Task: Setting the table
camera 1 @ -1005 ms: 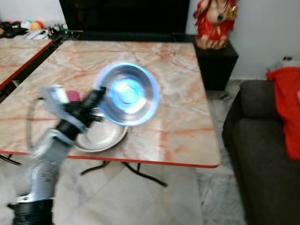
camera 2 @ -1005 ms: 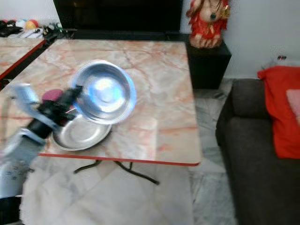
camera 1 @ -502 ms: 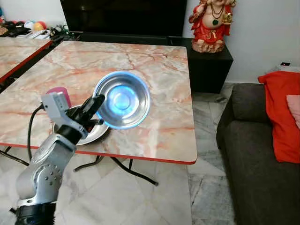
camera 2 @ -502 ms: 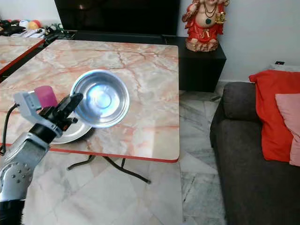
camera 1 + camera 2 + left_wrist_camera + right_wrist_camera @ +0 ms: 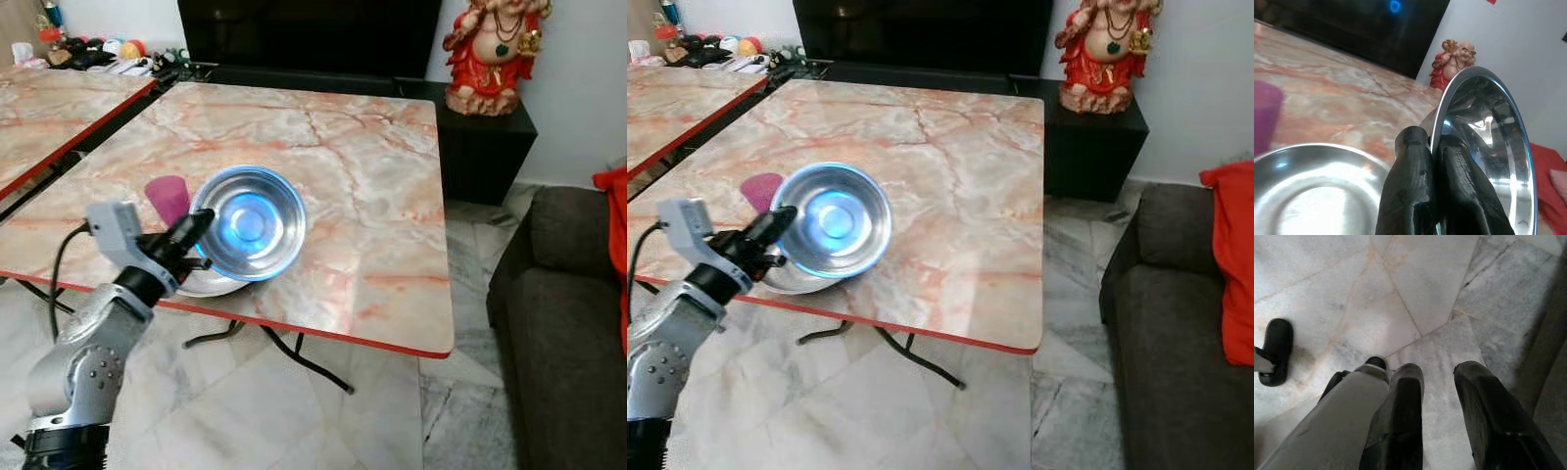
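Observation:
My left gripper is shut on the rim of a steel bowl, holding it tilted above the near left part of the marble table. In the left wrist view the two black fingers pinch the bowl at its edge. Under it a flat steel plate lies on the table, partly hidden by the bowl. A pink cup stands just left of the plate. My right gripper hangs open over the floor.
A second marble table stands to the left. A dark cabinet with a red figurine is beyond the table, and a grey sofa is on the right. Marble floor lies in front.
The camera has shifted, so the scene sits further right. The bowl is held lower and closer to the plate than a second ago, still in my left gripper.

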{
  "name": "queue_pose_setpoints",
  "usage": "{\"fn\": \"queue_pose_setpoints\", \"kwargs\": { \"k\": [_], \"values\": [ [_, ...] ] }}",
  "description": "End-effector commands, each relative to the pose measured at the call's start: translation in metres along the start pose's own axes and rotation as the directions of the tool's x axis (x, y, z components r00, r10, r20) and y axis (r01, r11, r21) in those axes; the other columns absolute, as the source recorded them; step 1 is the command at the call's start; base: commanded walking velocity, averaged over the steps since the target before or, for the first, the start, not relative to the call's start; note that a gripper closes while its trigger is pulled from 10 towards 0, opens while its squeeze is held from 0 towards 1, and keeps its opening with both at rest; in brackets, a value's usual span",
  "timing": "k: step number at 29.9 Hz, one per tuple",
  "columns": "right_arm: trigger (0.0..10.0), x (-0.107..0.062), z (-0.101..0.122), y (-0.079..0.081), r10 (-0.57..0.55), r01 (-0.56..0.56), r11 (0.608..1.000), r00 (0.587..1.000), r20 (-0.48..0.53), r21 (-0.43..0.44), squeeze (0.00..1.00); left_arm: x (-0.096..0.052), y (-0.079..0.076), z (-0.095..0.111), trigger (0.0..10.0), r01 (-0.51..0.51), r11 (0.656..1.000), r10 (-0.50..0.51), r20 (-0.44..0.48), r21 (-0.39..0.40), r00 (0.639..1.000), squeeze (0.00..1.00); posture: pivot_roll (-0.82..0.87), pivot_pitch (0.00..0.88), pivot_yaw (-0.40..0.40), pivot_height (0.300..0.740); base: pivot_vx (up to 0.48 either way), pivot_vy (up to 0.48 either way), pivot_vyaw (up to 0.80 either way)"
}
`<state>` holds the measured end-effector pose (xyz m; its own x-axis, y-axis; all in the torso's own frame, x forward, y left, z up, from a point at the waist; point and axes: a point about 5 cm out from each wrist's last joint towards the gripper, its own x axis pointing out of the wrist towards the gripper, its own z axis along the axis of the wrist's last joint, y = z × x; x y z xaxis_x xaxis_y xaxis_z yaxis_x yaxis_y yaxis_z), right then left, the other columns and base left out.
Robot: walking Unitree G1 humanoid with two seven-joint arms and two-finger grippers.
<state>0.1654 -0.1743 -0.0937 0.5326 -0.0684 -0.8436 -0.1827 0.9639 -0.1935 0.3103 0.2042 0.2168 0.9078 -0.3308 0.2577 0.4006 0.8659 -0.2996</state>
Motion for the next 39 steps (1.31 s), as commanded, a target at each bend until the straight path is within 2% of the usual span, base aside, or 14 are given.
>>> {"fn": "queue_pose_setpoints", "kwargs": {
  "k": [1,12,21,28,30,39],
  "values": [
    [10.0,-0.0007,-0.0028,0.0074,0.018,-0.018,1.0,1.0,-0.01,0.021,0.0,-0.0034,0.0049,0.0029,10.0,-0.016,0.999,0.016,0.006,0.034,1.0,0.0,0.05,0.112,0.008,0.74,0.0,0.0,0.0],
    [10.0,-0.0006,-0.0022,0.0073,0.021,-0.021,1.0,1.0,-0.008,0.016,0.0,0.0004,0.0044,0.0037,10.0,-0.014,0.999,0.014,0.011,0.042,1.0,0.0,0.06,0.097,0.008,0.74,0.0,0.0,0.0],
    [10.0,-0.0004,-0.0013,0.0073,0.023,-0.023,1.0,1.0,-0.007,0.006,0.0,-0.0007,0.0119,0.0024,10.0,-0.078,0.996,0.077,0.016,0.041,0.997,0.0,0.06,0.108,0.007,0.74,0.0,0.0,0.0],
    [10.0,-0.0004,-0.0012,0.0077,0.026,-0.026,1.0,1.0,-0.005,0.004,0.0,0.0,0.0118,0.005,10.0,-0.079,0.996,0.078,0.029,0.037,0.997,0.0,0.06,0.119,0.008,0.74,0.141,0.0,0.8],
    [10.0,-0.0006,-0.002,0.0079,0.025,-0.024,0.999,1.0,-0.008,0.028,0.0,-0.0001,0.0117,0.0048,10.0,-0.079,0.996,0.078,0.028,0.037,0.997,0.0,0.06,0.119,0.007,0.74,0.0,0.0,0.0],
    [10.0,-0.0005,-0.0023,0.0077,0.025,-0.025,1.0,1.0,-0.015,0.011,0.0,0.0012,0.0091,0.0048,10.0,-0.048,0.998,0.047,0.019,0.034,0.999,0.0,0.06,0.12,0.007,0.74,0.107,0.0,0.0]
  ]
}}
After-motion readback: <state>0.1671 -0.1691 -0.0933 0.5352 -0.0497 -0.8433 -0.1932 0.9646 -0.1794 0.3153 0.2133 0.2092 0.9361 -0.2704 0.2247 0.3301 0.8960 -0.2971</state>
